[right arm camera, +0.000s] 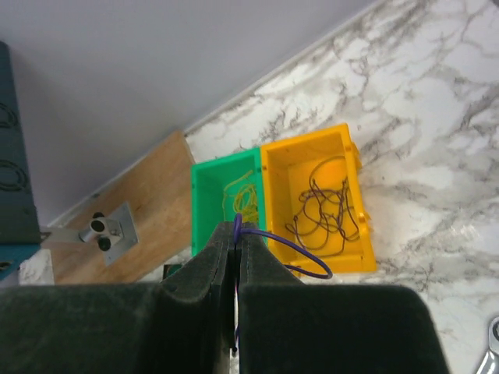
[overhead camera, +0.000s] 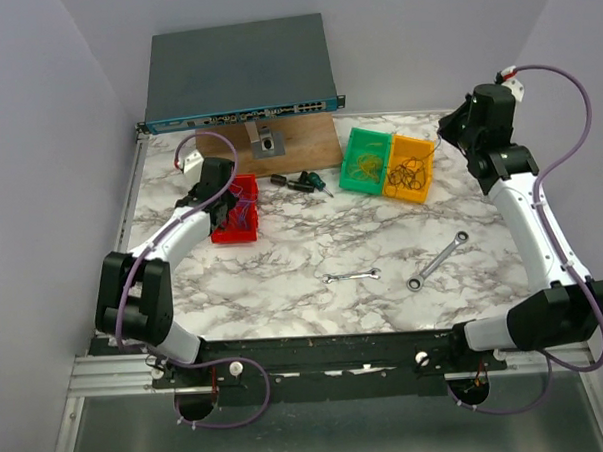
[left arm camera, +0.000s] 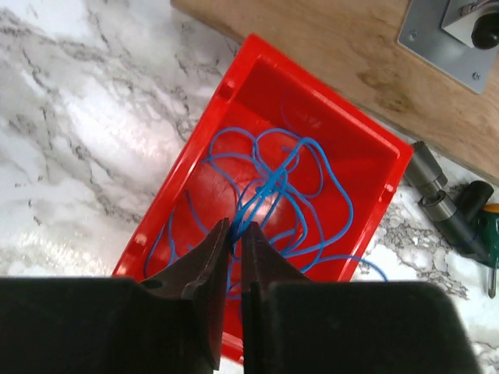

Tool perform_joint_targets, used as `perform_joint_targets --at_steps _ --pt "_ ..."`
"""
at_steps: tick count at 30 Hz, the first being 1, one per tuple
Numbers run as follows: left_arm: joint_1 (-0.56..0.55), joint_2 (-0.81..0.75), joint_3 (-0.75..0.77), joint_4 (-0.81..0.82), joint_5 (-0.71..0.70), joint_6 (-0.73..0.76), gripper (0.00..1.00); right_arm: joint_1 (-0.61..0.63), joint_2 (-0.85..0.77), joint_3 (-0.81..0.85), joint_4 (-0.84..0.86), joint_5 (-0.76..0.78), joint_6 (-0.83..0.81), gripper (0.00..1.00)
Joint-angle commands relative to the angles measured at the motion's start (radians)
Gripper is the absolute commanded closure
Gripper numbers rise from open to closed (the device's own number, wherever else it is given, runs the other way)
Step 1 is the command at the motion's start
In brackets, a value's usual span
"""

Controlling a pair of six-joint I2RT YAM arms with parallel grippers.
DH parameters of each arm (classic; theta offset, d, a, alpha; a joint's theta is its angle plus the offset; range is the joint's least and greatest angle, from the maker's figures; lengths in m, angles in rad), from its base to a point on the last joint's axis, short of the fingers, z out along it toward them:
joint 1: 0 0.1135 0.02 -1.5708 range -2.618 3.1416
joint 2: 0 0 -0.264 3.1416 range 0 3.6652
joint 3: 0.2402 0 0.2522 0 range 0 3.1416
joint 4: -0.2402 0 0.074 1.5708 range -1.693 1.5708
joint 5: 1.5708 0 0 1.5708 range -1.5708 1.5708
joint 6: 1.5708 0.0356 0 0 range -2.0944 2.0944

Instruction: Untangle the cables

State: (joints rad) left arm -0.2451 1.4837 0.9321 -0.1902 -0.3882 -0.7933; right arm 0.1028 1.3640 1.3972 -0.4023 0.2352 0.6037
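Our left pincer (left arm camera: 234,234) pinched the blue cables (left arm camera: 288,179) in the red bin (left arm camera: 210,117); our right pincer (right arm camera: 236,234) gripped a purple loop (right arm camera: 296,249) near the yellow bin (right arm camera: 302,142). We feared tangled strands could drag the red bin off the surface (overhead camera: 302,246)

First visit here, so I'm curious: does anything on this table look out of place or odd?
Mostly tidy. One loop of the blue wires pokes out over the rim of the red bin, and a lone purple wire dangles from the right gripper, its jaws shut on it.
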Motion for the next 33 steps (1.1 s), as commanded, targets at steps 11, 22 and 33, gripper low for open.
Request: perform_joint_targets --at_steps 11,22,33 --pt "0.004 -0.055 0.104 -0.146 0.037 0.070 0.49 -0.006 0.269 0.289 -0.099 0.070 -0.066 0.99" --pt "0.004 -0.250 0.042 -0.060 0.296 0.148 0.14 -0.007 0.374 0.105 0.021 0.093 -0.048 0.99" --pt "0.001 -0.423 -0.095 0.046 0.544 0.122 0.06 0.004 0.615 0.075 0.099 0.089 -0.045 0.99"
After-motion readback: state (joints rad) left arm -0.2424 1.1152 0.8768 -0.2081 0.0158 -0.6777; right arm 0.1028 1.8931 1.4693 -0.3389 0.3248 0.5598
